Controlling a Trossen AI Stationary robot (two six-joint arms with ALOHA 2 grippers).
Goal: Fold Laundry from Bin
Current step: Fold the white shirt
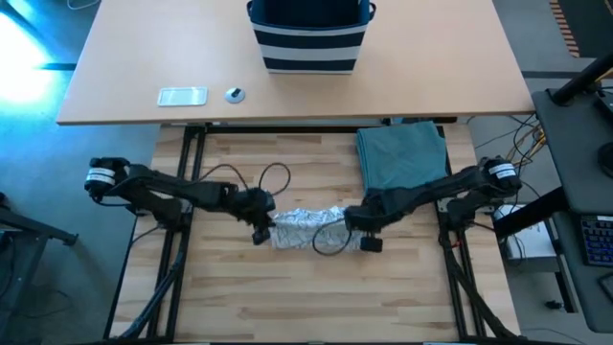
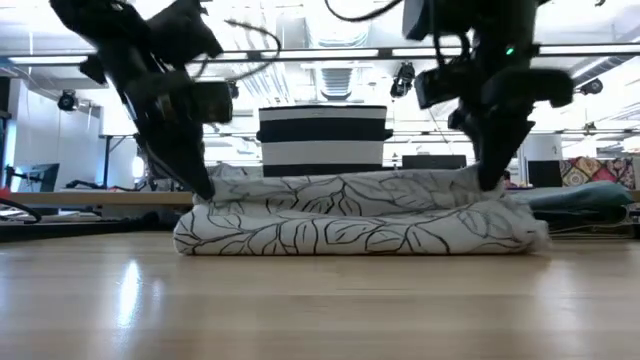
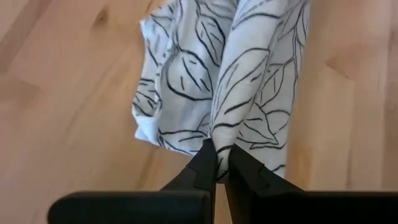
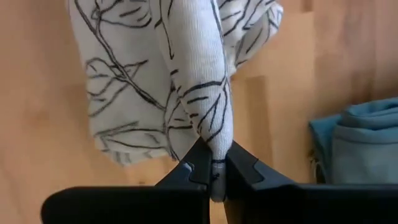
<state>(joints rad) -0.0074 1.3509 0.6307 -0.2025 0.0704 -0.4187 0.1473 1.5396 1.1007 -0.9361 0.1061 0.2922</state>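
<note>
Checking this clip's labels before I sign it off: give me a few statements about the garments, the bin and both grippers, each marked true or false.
1. Both grippers are pinching the leaf-print garment. True: the left gripper and the right gripper are each shut on a fold of it, at opposite ends.
2. The leaf-print garment is inside the bin. False: it lies on the wooden work table; the striped bin stands on the other table beyond.
3. A folded teal garment lies by the right arm. True.
4. The teal garment is spread flat under the leaf-print one. False: it lies apart, folded.
5. The left gripper is open above the cloth. False: it is shut on it.
</note>
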